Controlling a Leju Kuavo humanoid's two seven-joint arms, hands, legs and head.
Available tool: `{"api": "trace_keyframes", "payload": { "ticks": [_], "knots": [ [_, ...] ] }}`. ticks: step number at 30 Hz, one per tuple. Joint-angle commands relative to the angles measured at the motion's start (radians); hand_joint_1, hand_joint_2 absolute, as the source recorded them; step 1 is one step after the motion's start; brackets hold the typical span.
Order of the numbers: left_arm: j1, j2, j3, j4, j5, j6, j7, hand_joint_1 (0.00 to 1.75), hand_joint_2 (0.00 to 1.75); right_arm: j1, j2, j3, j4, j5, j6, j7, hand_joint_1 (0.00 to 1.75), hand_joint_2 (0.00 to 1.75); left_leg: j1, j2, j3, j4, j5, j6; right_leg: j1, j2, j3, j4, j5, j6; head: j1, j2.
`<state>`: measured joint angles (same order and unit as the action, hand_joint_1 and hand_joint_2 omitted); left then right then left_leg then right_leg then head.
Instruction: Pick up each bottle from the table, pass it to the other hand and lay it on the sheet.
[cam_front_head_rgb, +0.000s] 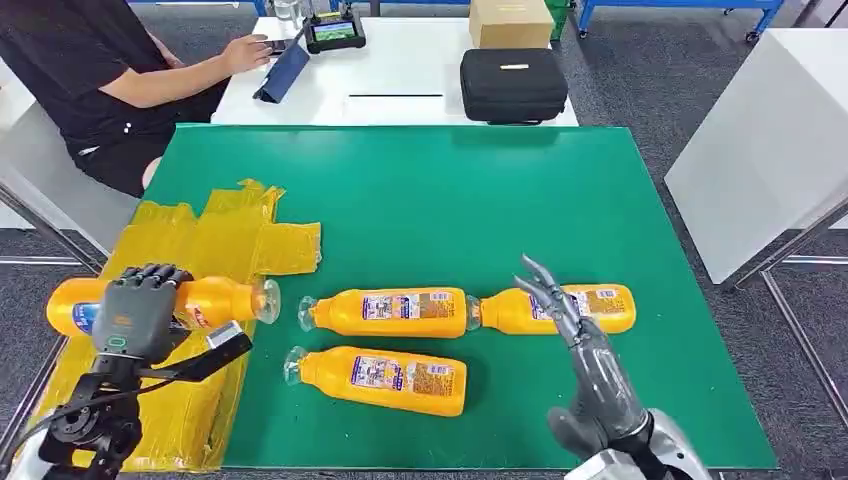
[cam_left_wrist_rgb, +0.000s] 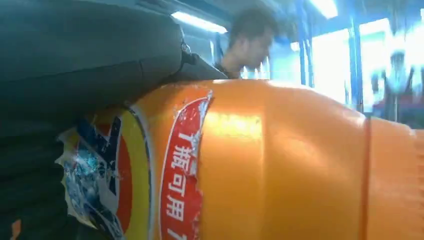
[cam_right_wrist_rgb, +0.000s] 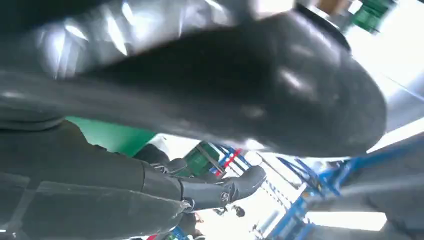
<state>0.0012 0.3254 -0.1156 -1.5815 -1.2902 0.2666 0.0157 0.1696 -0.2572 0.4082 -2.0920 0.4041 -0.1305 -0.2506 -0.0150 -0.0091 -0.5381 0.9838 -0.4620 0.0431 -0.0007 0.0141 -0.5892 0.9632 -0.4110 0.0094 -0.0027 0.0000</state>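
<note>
While left robot hand (cam_front_head_rgb: 137, 312) grips bottle (cam_front_head_rgb: 215, 301) over sheet (cam_front_head_rgb: 215, 245), right robot hand (cam_front_head_rgb: 570, 330) spread; left wrist view shows label (cam_left_wrist_rgb: 180, 170).

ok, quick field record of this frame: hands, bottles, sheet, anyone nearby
left hand: grips an orange plastic bottle with a clear cap, held level over the crumpled yellow sheet
right hand: holds nothing, fingers apart, above the green table mat
bottles on mat: three orange, lying on their sides
bottles on sheet: none
person: seated at the white table behind
</note>
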Motion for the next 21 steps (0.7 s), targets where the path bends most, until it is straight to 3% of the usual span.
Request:
{"api": "trace_keyframes", "payload": {
  "ticks": [1,5,6,12,13,14,15,21],
  "knots": [
    [-0.07,0.033,-0.106,0.222,-0.015,-0.019,0.014,1.75,1.75,0.055,-0.082,0.069,-0.005,0.029,0.011,0.017,0.0,0.0,0.0,-0.001,0.003,-0.002,-0.001,-0.003,0.0,-0.003,0.004,-0.001,-0.002,0.0,0.0,0.0],
    [-0.064,0.044,-0.116,0.218,0.001,-0.044,0.024,1.75,1.75,0.045,-0.095,0.087,0.001,0.071,0.054,0.071,0.0,0.0,0.001,0.0,0.004,-0.001,-0.002,-0.004,0.001,-0.003,0.004,-0.001,-0.002,0.0,0.0,0.0],
    [-0.064,0.042,-0.125,0.228,0.006,-0.046,0.025,1.75,1.75,0.044,-0.099,0.094,0.006,0.097,0.084,0.112,0.0,1.75,0.001,0.0,0.004,-0.001,-0.002,-0.004,0.001,-0.003,0.005,-0.001,-0.003,0.0,0.0,0.0],
    [-0.013,-0.012,-0.126,0.187,-0.012,-0.119,0.043,1.75,1.75,0.051,-0.081,0.098,0.015,0.175,0.15,0.235,0.0,1.75,0.0,0.0,0.002,-0.002,-0.001,-0.003,0.0,-0.002,0.002,-0.002,-0.001,0.0,0.0,0.0],
    [-0.002,-0.015,-0.121,0.177,-0.007,-0.121,0.043,1.52,1.75,0.049,-0.078,0.096,0.017,0.179,0.155,0.241,0.0,1.75,0.0,0.0,0.003,-0.002,-0.002,-0.003,0.0,-0.002,0.003,-0.002,-0.002,0.0,0.0,0.0],
    [0.016,-0.023,-0.108,0.158,0.017,-0.117,0.036,0.0,1.75,0.048,-0.073,0.093,0.022,0.181,0.163,0.247,0.0,1.75,0.001,0.001,0.005,-0.002,-0.003,-0.004,0.001,-0.002,0.005,-0.002,-0.002,0.001,0.0,0.0],
    [0.032,-0.031,-0.099,0.139,0.019,-0.114,0.037,0.0,0.0,0.047,-0.069,0.09,0.028,0.181,0.169,0.251,0.0,1.75,0.0,0.001,0.002,-0.002,-0.001,-0.002,0.0,-0.001,0.001,-0.002,-0.001,0.0,0.0,0.0],
    [0.084,-0.06,-0.076,0.043,0.059,-0.11,0.027,0.0,0.0,0.014,-0.055,0.092,0.104,0.275,0.175,0.338,0.0,1.75,0.001,0.002,0.002,-0.001,-0.002,-0.002,0.001,0.0,0.002,-0.002,-0.001,0.001,0.0,0.0]
  ]
}}
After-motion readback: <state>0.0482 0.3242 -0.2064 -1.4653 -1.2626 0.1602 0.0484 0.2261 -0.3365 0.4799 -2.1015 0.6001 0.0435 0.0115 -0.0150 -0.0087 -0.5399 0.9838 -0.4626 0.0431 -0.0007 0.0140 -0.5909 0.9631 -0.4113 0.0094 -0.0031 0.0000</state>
